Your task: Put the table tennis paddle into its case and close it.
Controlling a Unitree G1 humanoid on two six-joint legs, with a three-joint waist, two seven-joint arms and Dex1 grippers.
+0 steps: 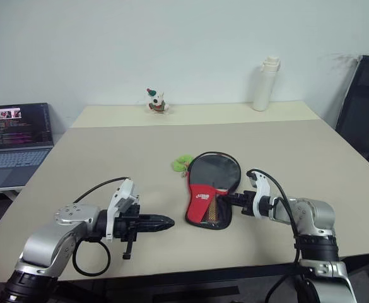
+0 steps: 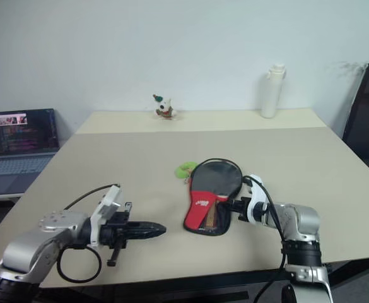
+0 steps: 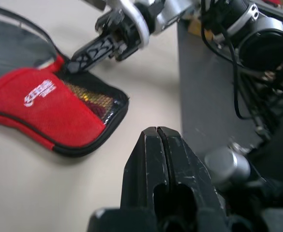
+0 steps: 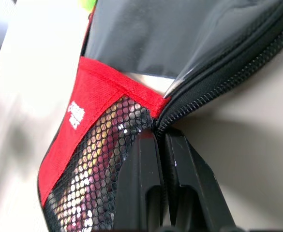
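A broad beige rectangular table point(image 1: 108, 158) filled the scene before a plain pale wall point(image 1: 171, 44), with a second, lighter tabletop point(image 1: 234, 113) butted against its far edge, a black office chair point(image 1: 366, 120) at the right and an open dark laptop with a lit screen point(image 1: 15, 142) on a lower surface at the left. On the far tabletop stood a tall white cylindrical bottle point(image 1: 266, 84) and a small white toy figure with a red and green cap point(image 1: 156, 101). Near the middle of the near table lay the paddle-shaped soft black fabric case with a red logo panel and black mesh pocket point(image 1: 209, 189), its round end towards the far side and its zip edge standing partly open; the round black face of the table tennis paddle point(image 1: 217, 170) showed inside it, and reddish-yellow markings glinted through the mesh. A small green looped charm rested just beside the case's round end, on its left. The right gripper point(image 1: 229, 201) lay level against the narrow end of the case, its two black fingers point(image 4: 151, 183) clenched tight on the zip where it met the mesh pocket. The left gripper point(image 1: 162, 222) hung above the table to the left of the case, apart from it, its black fingers point(image 3: 146, 159) pressed together on nothing
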